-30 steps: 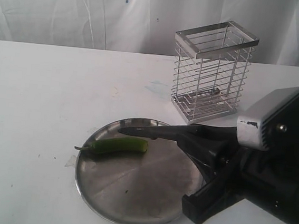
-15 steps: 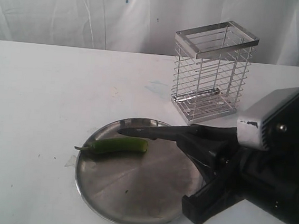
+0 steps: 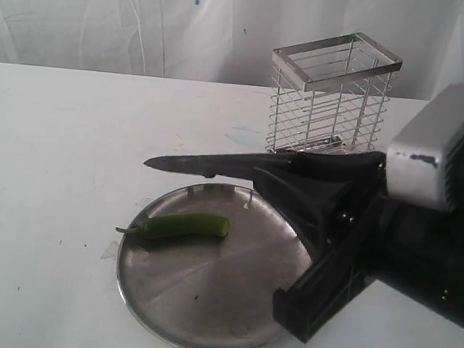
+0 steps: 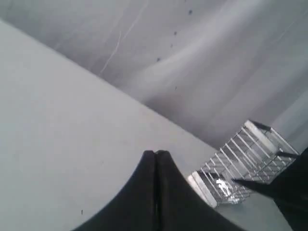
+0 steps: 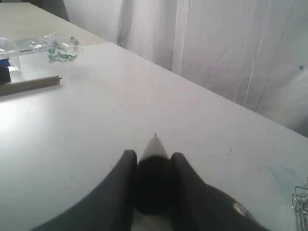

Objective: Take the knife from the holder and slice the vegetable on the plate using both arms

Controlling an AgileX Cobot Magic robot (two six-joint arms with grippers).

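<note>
The right gripper (image 5: 153, 160) is clamping 2 fingers on the knife (image 3: 204, 165), clear of the holder (image 3: 329, 109), holding it above the vegetable (image 3: 182, 225) on the plate (image 3: 203, 303) without touching. The left gripper (image 4: 155, 156) is sitting pressed together, empty. Steadying and slicing are apparently remaining.

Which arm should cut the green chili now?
Right. The right hand grips the knife, whose blade reaches out just past the chili on the plate. The left hand is shut, empty, and not seen near the plate.

Robot lab setup, it seems — plain white table (image 3: 72, 126), white curtain backdrop (image 3: 108, 14).
</note>
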